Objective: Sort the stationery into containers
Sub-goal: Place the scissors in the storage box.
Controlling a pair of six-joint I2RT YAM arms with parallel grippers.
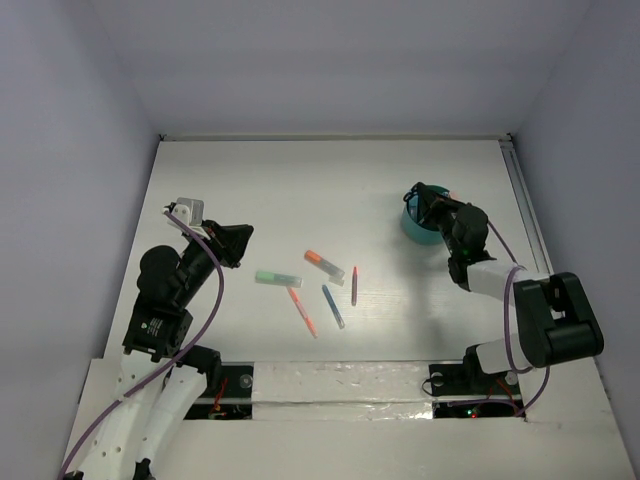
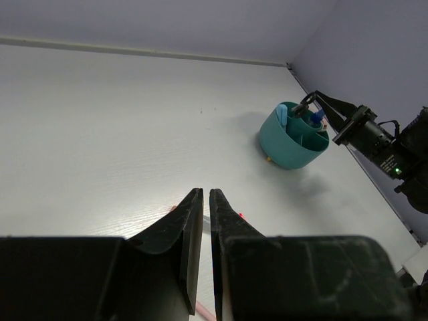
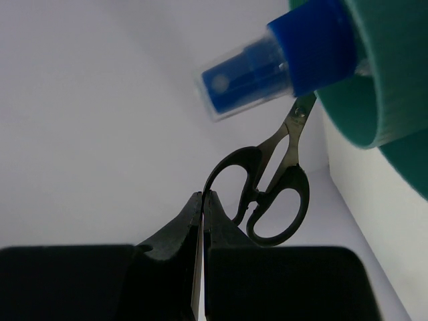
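Five pieces loose on the table (image 1: 300, 180), scissors (image 3: 291, 167) pinched at the cup (image 2: 287, 147)

Two arms reach over the white table. The left arm (image 1: 170, 290) bends over the near-left part, and the right arm (image 1: 510, 285) stretches to the far right, where the cup stands. The left gripper (image 2: 206, 194) is left of the loose pieces and points across the table toward the cup. Its fingers are drawn almost together, with only a thin slit between them and nothing in it. The right gripper (image 3: 202, 197) is at the cup's rim, its fingers clamped on the edge of one handle loop of the scissors.

The teal cup stands upright, well apart from the loose group. The black-handled scissors stick out of it, handles outward and blades hidden inside.

A light-blue marker (image 2: 282, 115) stands in the cup at the side away from the right gripper. On the table, the green marker (image 1: 278, 278) lies farthest left of the group. The orange marker (image 1: 323, 264) lies just to its right and a little farther back.

The orange pen (image 1: 302, 310) and blue pen (image 1: 333, 306) lie side by side nearer the arm bases, not touching. The crayon (image 1: 354, 285) lies just right of the orange marker's end.

The blue-capped bottle (image 3: 281, 67) leans out over the cup's rim beside the scissors.
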